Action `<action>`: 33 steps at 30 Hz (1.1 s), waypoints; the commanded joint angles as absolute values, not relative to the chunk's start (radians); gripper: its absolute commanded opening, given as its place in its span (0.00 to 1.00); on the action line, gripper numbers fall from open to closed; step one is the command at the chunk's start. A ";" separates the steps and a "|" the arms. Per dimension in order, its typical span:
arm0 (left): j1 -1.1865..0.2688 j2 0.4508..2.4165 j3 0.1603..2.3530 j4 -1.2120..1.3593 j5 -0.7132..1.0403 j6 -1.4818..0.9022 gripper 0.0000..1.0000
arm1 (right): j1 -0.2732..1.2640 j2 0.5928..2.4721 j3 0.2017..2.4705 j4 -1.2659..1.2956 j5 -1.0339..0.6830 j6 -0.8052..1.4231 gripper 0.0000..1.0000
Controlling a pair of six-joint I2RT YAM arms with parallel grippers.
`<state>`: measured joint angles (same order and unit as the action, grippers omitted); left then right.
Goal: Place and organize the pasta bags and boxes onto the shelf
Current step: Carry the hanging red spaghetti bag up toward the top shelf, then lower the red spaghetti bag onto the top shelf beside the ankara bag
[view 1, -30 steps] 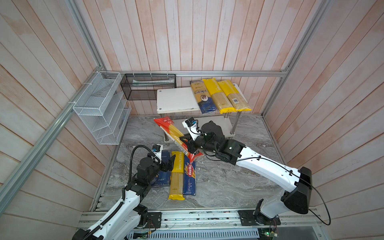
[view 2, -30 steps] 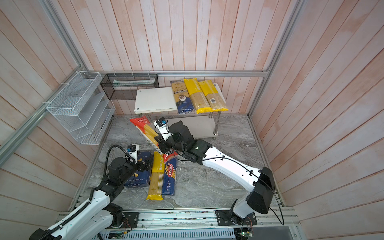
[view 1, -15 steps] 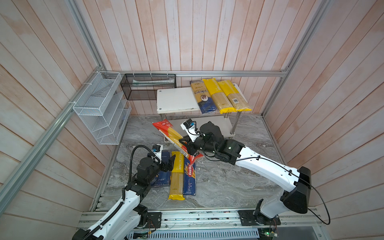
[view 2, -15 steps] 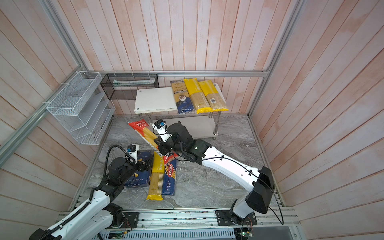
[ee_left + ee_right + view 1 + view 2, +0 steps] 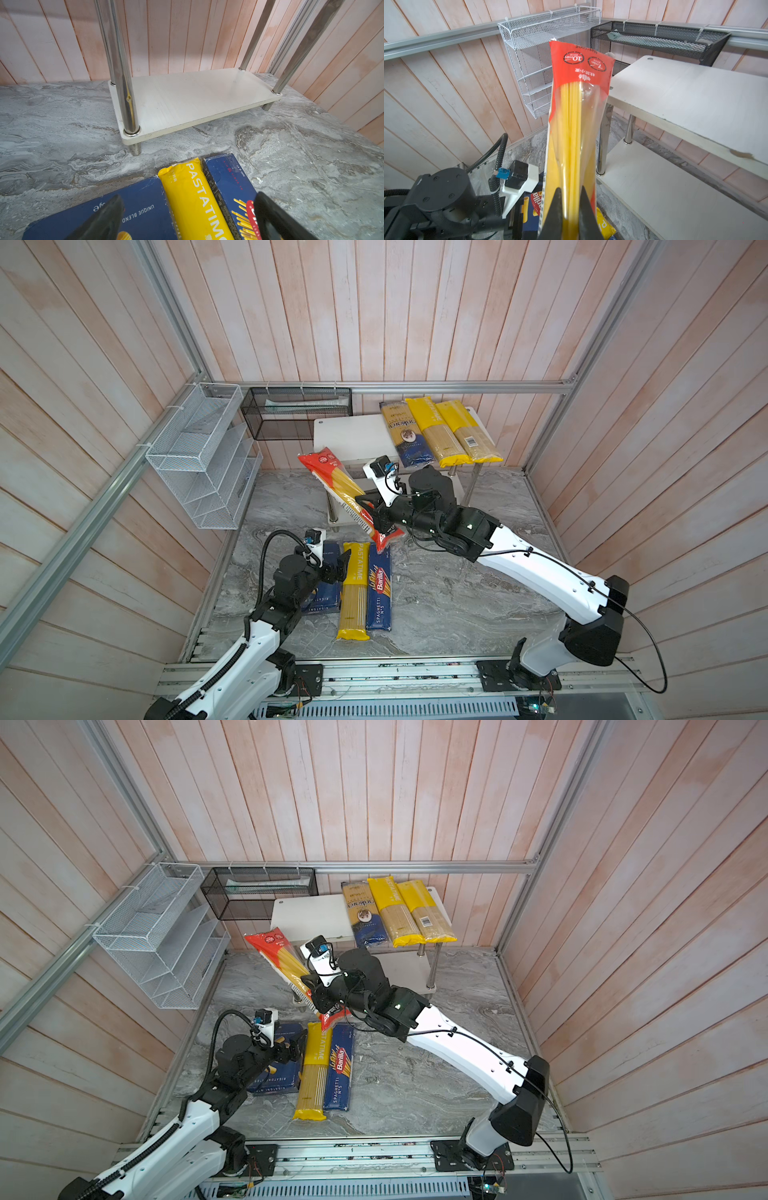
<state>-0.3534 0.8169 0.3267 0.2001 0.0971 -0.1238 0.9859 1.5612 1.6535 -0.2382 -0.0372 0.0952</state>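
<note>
Red-ended bag (image 5: 345, 492) yellow inside; spaghetti box (image 5: 379, 591) navy (red logo); tabletop (image 5: 457, 605) grey-marbled; shelf (image 5: 349, 435) white.

Top white shelf board (image 5: 349, 439): left half bare, three clear spaghetti bags (image 5: 432, 431) fill the right. Lower white board (image 5: 197, 99) lies bare between chrome posts (image 5: 124, 83).

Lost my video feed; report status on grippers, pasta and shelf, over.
Right gripper shut on red-ended bag, lifted clear, tilted. Left gripper open over yellow bag, not gripping. Shelf top half bare; path looks clear.
</note>
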 commanded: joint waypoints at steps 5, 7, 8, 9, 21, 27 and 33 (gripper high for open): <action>-0.349 0.816 0.318 0.202 0.101 -0.121 1.00 | 0.978 1.634 1.865 -0.162 0.157 0.026 0.05; -0.350 0.818 0.319 0.203 0.101 -0.121 1.00 | 0.968 1.663 1.909 -0.174 0.198 0.015 0.06; -0.350 0.817 0.320 0.202 0.101 -0.121 1.00 | 0.958 1.680 1.935 -0.183 0.211 0.013 0.05; -0.349 0.816 0.320 0.203 0.101 -0.121 1.00 | 0.948 1.695 1.961 -0.193 0.215 0.014 0.06; -0.350 0.829 0.324 0.204 0.106 -0.120 1.00 | 0.864 1.904 2.306 -0.306 0.270 0.031 0.06; -0.350 0.826 0.322 0.204 0.107 -0.120 1.00 | 0.847 2.010 2.469 -0.367 0.310 0.029 0.05; -0.350 0.825 0.322 0.204 0.106 -0.120 1.00 | 0.830 2.047 2.493 -0.340 0.347 0.060 0.06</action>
<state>-0.3534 0.8280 0.3267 0.2001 0.0971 -0.1238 0.8413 2.0567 2.4229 -0.4709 0.2924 0.0414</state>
